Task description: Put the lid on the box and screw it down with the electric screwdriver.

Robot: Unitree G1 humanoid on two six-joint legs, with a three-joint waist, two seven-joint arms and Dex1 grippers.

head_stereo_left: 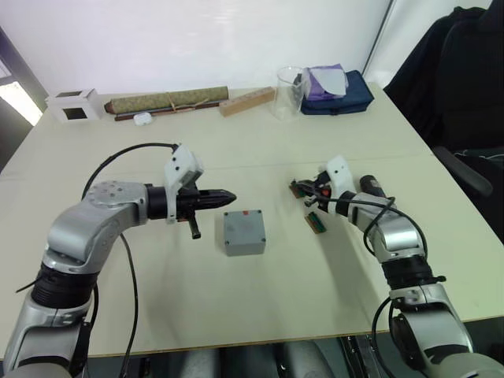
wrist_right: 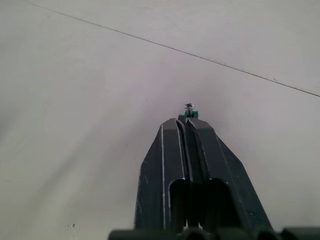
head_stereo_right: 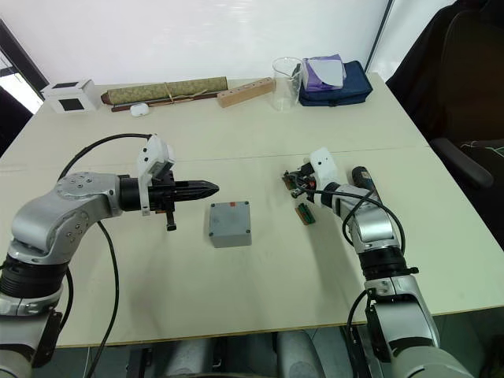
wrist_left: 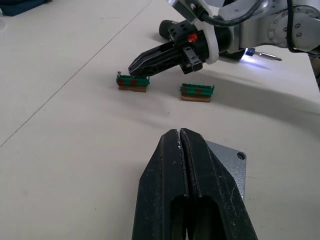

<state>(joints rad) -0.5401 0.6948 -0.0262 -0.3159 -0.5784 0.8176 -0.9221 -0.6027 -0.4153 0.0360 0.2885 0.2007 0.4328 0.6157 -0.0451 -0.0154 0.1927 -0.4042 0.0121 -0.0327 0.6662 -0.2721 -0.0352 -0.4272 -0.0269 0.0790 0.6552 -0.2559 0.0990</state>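
The box [head_stereo_left: 243, 233] sits flat in the middle of the table [head_stereo_left: 331, 268], nearer the front edge. The lid [wrist_left: 227, 159] looks to be on it already, facing up. It is square, so it has no long side. Its edges are about in line with the table's edges.

The left gripper [head_stereo_left: 230, 194] is just beside the box, pressed together and holding nothing. The right gripper [head_stereo_left: 298, 187] is pressed together too, with its tip at a small green block [wrist_left: 132, 81].

The screwdriver [head_stereo_left: 370, 185] lies by the right arm, mostly hidden. Its bit seems to point toward the front edge.

I think the next job is to pick it up. Grab it round the middle, hold it straight up, and use the bit to drive a screw into a corner hole.
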